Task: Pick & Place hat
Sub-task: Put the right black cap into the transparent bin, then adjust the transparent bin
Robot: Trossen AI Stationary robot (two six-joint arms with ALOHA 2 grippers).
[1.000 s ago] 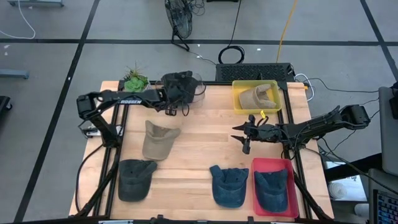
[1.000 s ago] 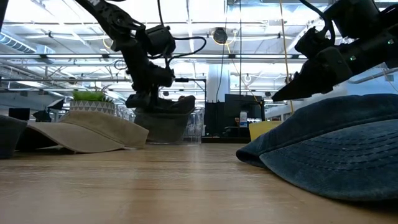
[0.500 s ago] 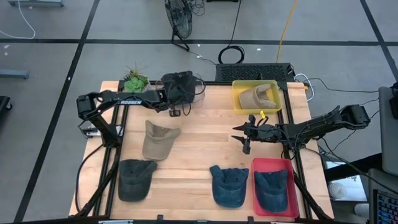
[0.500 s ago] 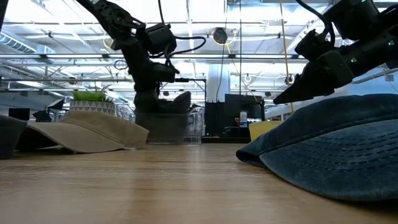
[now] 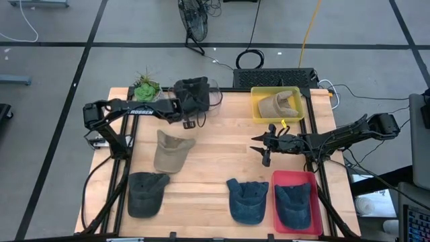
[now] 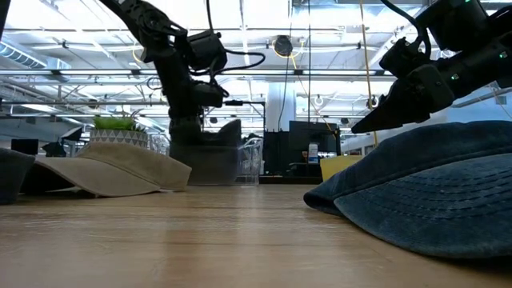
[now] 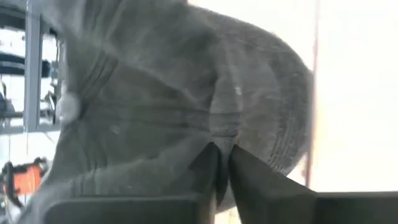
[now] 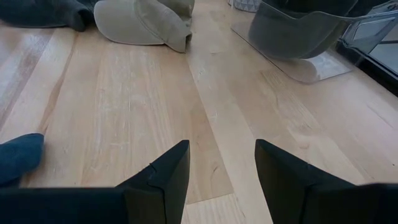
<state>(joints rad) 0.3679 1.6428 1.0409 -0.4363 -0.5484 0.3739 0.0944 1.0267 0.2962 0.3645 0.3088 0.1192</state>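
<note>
Wood table [image 5: 222, 154]: my left hand [image 5: 190, 122] near dark hat [image 5: 191, 92] in clear bin [image 5: 213, 94], fingers nearly pinched, grip unclear. Right hand [image 5: 261, 149] spread, mid-table, farther off.

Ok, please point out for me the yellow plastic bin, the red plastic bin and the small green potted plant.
yellow plastic bin [image 5: 256, 106]: high view, on its left rim.
red plastic bin [image 5: 292, 177]: high view, on its top rim.
small green potted plant [image 5: 146, 87]: high view, on the leaves.
</note>
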